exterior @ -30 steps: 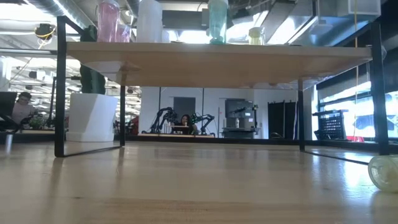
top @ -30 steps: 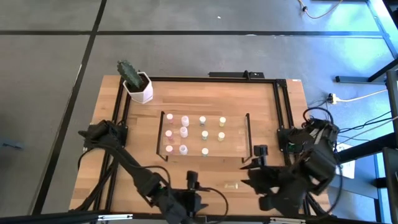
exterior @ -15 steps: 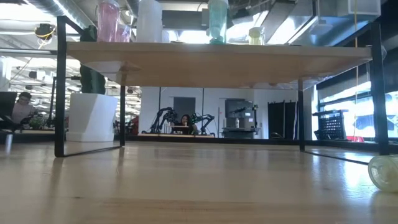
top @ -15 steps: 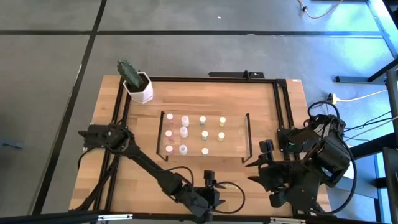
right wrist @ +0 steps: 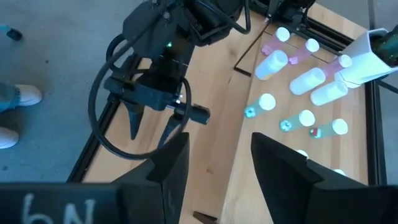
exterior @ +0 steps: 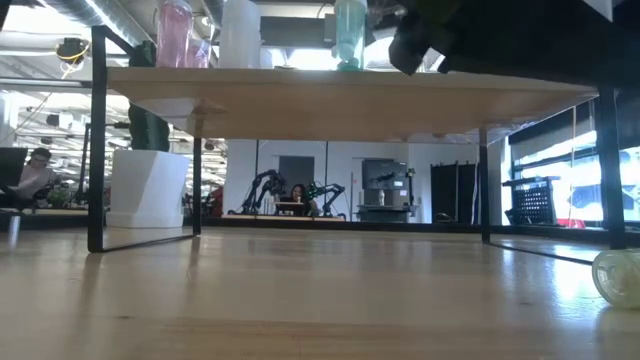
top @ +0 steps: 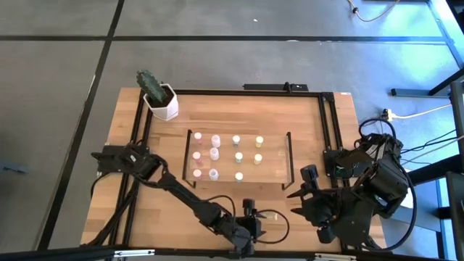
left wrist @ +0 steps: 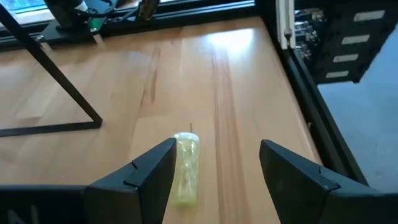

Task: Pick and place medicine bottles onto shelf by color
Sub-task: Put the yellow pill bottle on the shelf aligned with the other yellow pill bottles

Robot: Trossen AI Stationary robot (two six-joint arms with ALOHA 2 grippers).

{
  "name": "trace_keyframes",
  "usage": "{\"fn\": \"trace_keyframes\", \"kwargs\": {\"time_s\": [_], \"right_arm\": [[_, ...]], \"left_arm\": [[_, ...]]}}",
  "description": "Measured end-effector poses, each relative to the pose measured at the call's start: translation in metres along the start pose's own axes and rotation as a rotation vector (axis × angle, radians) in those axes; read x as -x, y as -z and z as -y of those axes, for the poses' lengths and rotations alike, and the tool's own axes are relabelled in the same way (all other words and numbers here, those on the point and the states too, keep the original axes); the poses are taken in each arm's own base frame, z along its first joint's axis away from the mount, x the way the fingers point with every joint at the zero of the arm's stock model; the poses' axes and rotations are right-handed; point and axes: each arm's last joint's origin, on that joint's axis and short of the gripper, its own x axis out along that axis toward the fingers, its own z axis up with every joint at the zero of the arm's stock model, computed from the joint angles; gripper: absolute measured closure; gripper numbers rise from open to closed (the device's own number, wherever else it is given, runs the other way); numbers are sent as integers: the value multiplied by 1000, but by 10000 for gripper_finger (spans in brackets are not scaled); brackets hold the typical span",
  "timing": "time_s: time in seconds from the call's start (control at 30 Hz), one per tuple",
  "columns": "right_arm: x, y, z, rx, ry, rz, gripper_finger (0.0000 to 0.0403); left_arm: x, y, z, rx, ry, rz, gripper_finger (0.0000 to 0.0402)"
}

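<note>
A yellow medicine bottle [top: 270, 216] lies on its side on the table near the near edge; it also shows in the left wrist view [left wrist: 185, 169] and in the low view [exterior: 615, 275]. My left gripper [top: 255, 217] is open just left of it. Its fingers are well above the table; in the left wrist view the bottle shows between them, close to one finger [left wrist: 149, 177]. The shelf [top: 275, 167] carries upright pink [top: 196, 154], white [top: 214, 154], green [top: 238, 156] and yellow [top: 258, 158] bottles in columns. My right gripper [top: 296, 203] is open and empty at the near right.
A white pot with a cactus [top: 161, 98] stands at the far left corner. Black frame rails [top: 330, 130] run along the table's sides and far edge. Bare wood lies between the shelf and the near edge. In the right wrist view my left gripper [right wrist: 152, 127] shows farther off.
My left gripper has gone toward the table's right edge along the near edge, up to the lying yellow bottle. My right arm has drawn back a little toward the right edge. A dark arm has come into the top of the low view.
</note>
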Motion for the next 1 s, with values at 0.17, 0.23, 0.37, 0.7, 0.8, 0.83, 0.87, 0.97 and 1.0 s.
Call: {"fn": "trace_keyframes", "kwargs": {"time_s": [0.17,0.23,0.37,0.7,0.8,0.83,0.87,0.97,1.0], "right_arm": [[0,0,0,-1,0,0,228],[0,-1,0,-3,-2,5,228],[0,-2,-1,-12,-6,18,228],[0,-6,-2,-34,-19,53,228],[0,-7,-2,-39,-21,59,228],[0,-7,-2,-38,-21,60,228],[0,-7,-2,-39,-22,62,228],[0,-7,-2,-43,-23,67,228],[0,-8,-3,-44,-24,69,228]], "left_arm": [[-5,-4,-7,25,-8,27,178],[-5,-5,-7,27,-7,35,178],[-5,-6,-6,26,35,33,178],[10,-52,-8,-80,31,-20,178],[14,-67,-17,-94,16,-60,178],[15,-74,-20,-88,15,-55,178],[16,-80,-22,-76,22,-43,178],[17,-89,-28,-58,68,-33,178],[15,-88,-29,-59,75,-42,178]]}}
